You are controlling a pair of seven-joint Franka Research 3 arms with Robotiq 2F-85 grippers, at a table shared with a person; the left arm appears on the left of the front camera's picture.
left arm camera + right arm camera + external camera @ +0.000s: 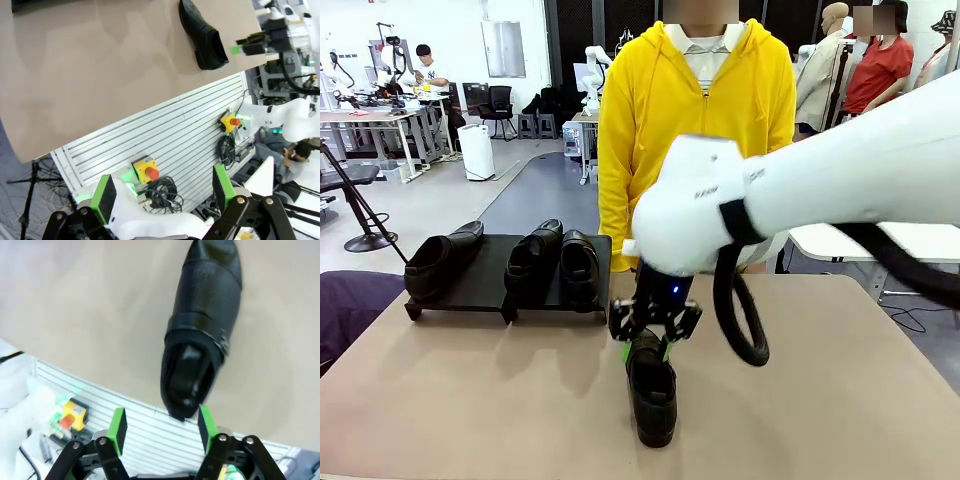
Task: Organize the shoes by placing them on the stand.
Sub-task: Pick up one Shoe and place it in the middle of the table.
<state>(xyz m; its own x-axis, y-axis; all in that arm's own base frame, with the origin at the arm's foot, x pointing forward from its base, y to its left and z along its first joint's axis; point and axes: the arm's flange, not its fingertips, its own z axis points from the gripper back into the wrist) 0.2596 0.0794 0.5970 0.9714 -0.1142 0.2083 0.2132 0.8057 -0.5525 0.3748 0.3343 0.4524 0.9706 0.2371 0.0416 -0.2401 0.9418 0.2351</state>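
One black shoe (pixel 652 390) lies on the table near its front edge, heel toward me; it also shows as the shoe (pixel 202 315) and the shoe (pixel 202 35). My right gripper (pixel 646 350) hangs over its heel, open, green pads on either side of the heel opening; in the right wrist view the gripper (pixel 162 427) has its left pad well clear of the leather. Three more shoes sit on the stand (pixel 480 288): one (pixel 442 258) on the left platform, two (pixel 533 255) (pixel 580 265) on the right. My left gripper (pixel 162 192) is open and holds nothing.
A person in a yellow hoodie (pixel 695 110) stands at the far side of the table behind the stand. A black cable loop (pixel 740 310) hangs from my right arm. The left platform has free room beside its one shoe.
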